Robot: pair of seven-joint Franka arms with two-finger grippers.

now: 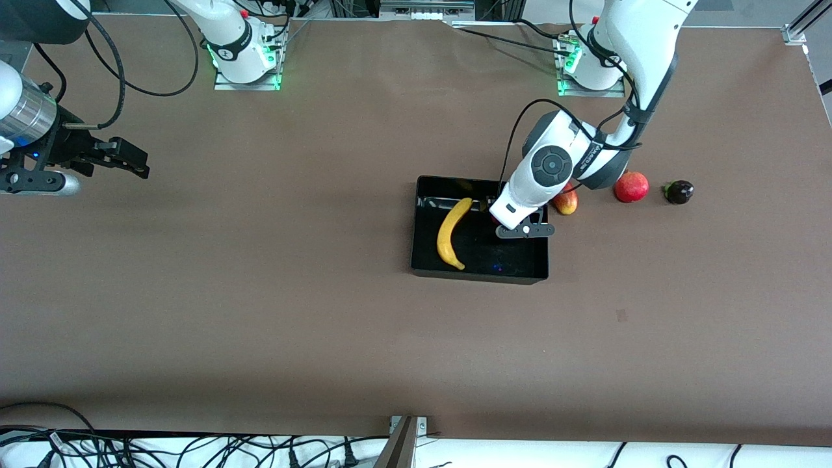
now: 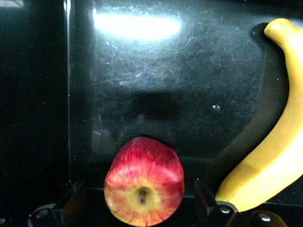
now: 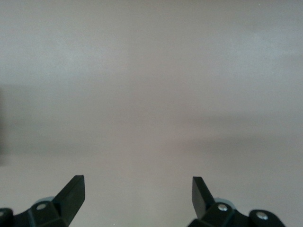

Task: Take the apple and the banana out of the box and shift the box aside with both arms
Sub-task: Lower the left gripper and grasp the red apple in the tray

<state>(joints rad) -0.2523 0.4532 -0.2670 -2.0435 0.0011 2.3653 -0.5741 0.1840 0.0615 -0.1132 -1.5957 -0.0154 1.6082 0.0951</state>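
The black box [image 1: 479, 273] sits mid-table, toward the left arm's end. A yellow banana [image 1: 450, 234] lies inside it, and it also shows in the left wrist view as the banana [image 2: 277, 156]. My left gripper [image 1: 517, 229] is lowered into the box, open. A red apple with yellow patches [image 2: 144, 187] lies on the box floor [image 2: 165, 85] between its fingers, with a gap on each side. In the front view the hand hides this apple. My right gripper [image 1: 133, 161] waits open over bare table at the right arm's end, with nothing between the fingers of the right gripper [image 3: 137, 194].
Three other fruits lie on the table beside the box, toward the left arm's end: a red-yellow fruit [image 1: 566, 201] against the box wall, a red round fruit [image 1: 631, 186], and a dark purple one [image 1: 678, 192]. Cables run along the table's front edge.
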